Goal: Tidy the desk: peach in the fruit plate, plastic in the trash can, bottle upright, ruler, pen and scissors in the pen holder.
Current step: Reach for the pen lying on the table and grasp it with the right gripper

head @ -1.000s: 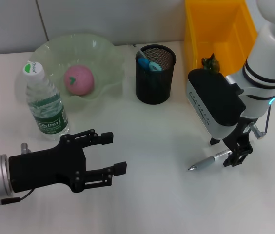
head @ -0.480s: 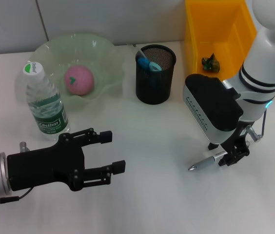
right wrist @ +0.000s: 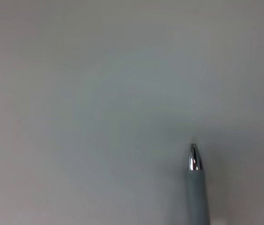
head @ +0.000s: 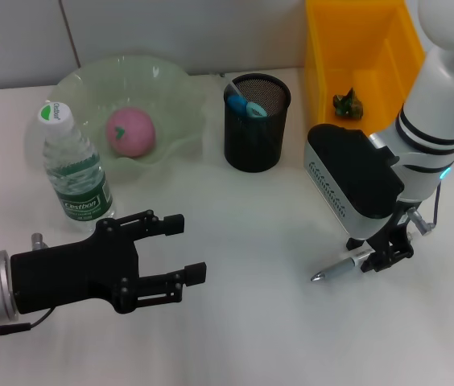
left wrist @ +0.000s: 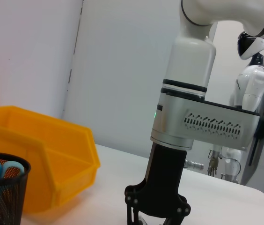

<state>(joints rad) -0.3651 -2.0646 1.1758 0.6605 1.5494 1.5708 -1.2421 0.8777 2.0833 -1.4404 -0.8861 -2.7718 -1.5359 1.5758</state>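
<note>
A grey pen (head: 341,268) lies on the white desk, its silver tip (right wrist: 194,157) pointing toward the left arm. My right gripper (head: 385,259) is down over the pen's rear end and still partly open; it also shows from the side in the left wrist view (left wrist: 156,216). The open left gripper (head: 185,249) hovers over the front left of the desk, holding nothing. A pink peach (head: 130,131) sits in the green fruit plate (head: 82,80). The bottle (head: 74,173) stands upright. Blue scissors (head: 243,104) stick out of the black mesh pen holder (head: 256,133). Crumpled plastic (head: 346,103) lies in the yellow trash can (head: 372,48).
The pen holder (left wrist: 1,192) and yellow bin (left wrist: 43,159) stand at the back, between the two arms. The bottle is close behind the left gripper. A wall runs along the desk's far edge.
The right gripper has shifted slightly left onto the pen's rear end, and its fingers have drawn in. The pen and the left arm have hardly moved.
</note>
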